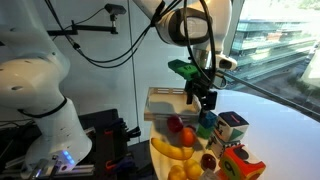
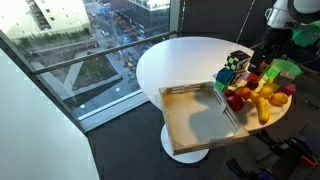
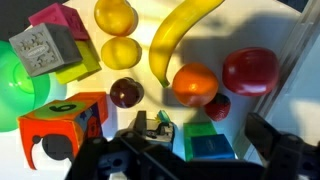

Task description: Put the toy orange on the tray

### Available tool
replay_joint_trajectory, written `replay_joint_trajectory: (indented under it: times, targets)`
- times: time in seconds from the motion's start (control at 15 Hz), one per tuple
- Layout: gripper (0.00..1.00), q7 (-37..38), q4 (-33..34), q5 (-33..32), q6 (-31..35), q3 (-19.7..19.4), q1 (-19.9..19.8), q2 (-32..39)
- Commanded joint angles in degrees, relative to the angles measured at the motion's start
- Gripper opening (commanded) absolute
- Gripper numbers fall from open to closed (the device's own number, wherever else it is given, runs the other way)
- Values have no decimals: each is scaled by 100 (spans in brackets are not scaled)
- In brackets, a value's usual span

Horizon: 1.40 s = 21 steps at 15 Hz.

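The toy orange (image 3: 195, 84) lies on the white table among other toy fruit, between the red apple (image 3: 250, 70) and a dark plum (image 3: 126, 92). It also shows in an exterior view (image 1: 187, 136). The pale wooden tray (image 1: 162, 101) lies beside the fruit pile, empty, and shows in both exterior views (image 2: 190, 120). My gripper (image 3: 205, 150) hangs open and empty above the pile, just short of the orange, over a green and blue block (image 3: 205, 142). It appears in both exterior views (image 1: 205, 100) (image 2: 258, 68).
A yellow banana (image 3: 175, 35), two yellow fruits (image 3: 118, 50), a small strawberry (image 3: 216, 106), an orange cube box (image 3: 60, 125), a grey cube (image 3: 45, 48) and a pink cube (image 3: 60, 20) crowd around the orange. The round table's edge is close by (image 2: 150, 70).
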Motion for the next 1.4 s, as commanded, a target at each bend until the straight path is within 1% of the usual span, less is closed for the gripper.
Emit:
replay_joint_trajectory:
  times: [0.0, 0.4, 0.67, 1.0, 1.2, 1.33]
  targets:
    - [100, 3, -15, 2, 7, -36, 33, 20]
    - [100, 2, -265, 12, 229, -54, 18, 55]
    - [100, 67, -578, -58, 743, -64, 8, 19]
    - [100, 32, -900, 26, 1413, -88, 4, 93]
    - [100, 33, -957, 32, 1601, -95, 2, 210]
    - [100, 2, -922, 70, 1596, -105, -3, 321]
